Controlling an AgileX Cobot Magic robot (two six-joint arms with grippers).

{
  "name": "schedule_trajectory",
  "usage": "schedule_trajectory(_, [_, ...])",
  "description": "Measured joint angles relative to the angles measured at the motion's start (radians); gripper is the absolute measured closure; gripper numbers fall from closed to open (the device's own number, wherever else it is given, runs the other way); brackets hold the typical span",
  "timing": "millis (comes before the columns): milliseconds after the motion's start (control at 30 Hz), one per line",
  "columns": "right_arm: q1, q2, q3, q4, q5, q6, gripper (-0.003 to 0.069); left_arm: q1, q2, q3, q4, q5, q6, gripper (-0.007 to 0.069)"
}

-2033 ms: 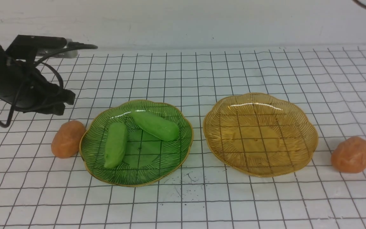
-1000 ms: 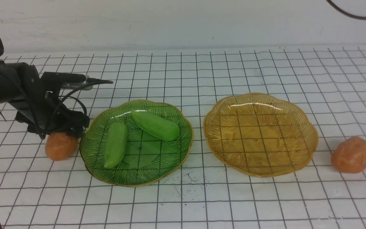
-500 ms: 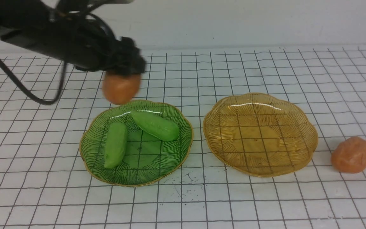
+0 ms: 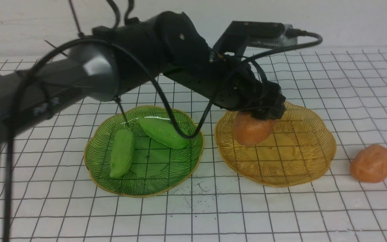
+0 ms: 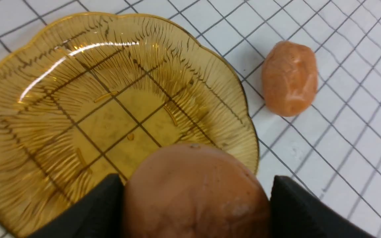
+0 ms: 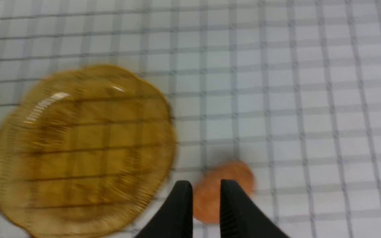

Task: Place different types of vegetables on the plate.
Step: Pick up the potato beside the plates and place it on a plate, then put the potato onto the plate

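The potato (image 4: pixel 251 129) looks light, lumpy and slightly soft, so it is best gripped across its middle. The left pincer (image 4: pixel 267 111) clamps its sides, holding it over the amber plate's (image 4: pixel 314 161) left part. The right pincer (image 6: pixel 206 205), barely open and empty, hovers above the second potato (image 4: pixel 372 163).

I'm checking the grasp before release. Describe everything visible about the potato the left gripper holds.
The potato is an orange-brown, lumpy oval with matte, faintly speckled skin, and it looks like a toy. The left gripper is shut on it, black fingers pressing its two sides and hiding its top in the front view. It hangs over the left part of the amber plate; its underside does not touch the plate.
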Motion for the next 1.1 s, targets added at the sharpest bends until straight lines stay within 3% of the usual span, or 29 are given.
schedule_trajectory(100, [-0.148, -0.024, 0.131, 0.038, -0.002, -0.004, 0.0524, -0.001, 0.09, -0.067, 0.002, -0.006, 0.0, 0.0123])
schedule_trajectory(267, [-0.254, -0.021, 0.27, 0.197, -0.013, -0.084, 0.0433, -0.001, 0.196, -0.14, 0.011, -0.023, 0.0, 0.0123])
schedule_trajectory(367, [-0.27, -0.021, 0.327, 0.274, -0.059, -0.114, 0.0374, -0.001, 0.228, -0.156, 0.01, -0.025, 0.0, 0.0113])
schedule_trajectory(433, [-0.272, -0.014, 0.38, 0.338, -0.139, -0.129, 0.027, -0.001, 0.253, -0.161, 0.007, -0.026, 0.0, 0.0053])
schedule_trajectory(500, [-0.272, 0.006, 0.394, 0.355, -0.184, -0.132, 0.0195, -0.001, 0.26, -0.162, 0.006, -0.027, 0.0, -0.0006])
schedule_trajectory(533, [-0.272, 0.006, 0.394, 0.354, -0.188, -0.132, 0.0195, -0.001, 0.26, -0.162, 0.006, -0.027, 0.0, -0.0006])
schedule_trajectory(567, [-0.272, 0.035, 0.397, 0.357, -0.215, -0.131, 0.0129, -0.001, 0.261, -0.163, 0.006, -0.027, -0.001, -0.0038])
schedule_trajectory(667, [-0.272, 0.09, 0.397, 0.357, -0.236, -0.129, 0.0049, -0.001, 0.261, -0.165, 0.006, -0.021, -0.007, -0.0057])
schedule_trajectory(800, [-0.272, 0.16, 0.397, 0.36, -0.266, -0.124, 0.0008, -0.001, 0.254, -0.167, 0.007, 0.004, -0.018, -0.0056])
schedule_trajectory(933, [-0.272, 0.219, 0.397, 0.367, -0.296, -0.104, 0.0004, -0.001, 0.224, -0.193, 0.036, 0.069, -0.036, -0.0031])
schedule_trajectory(1100, [-0.272, 0.338, 0.397, 0.444, -0.331, -0.084, 0.0004, 0.003, 0.122, -0.267, 0.144, 0.254, -0.157, 0.019])
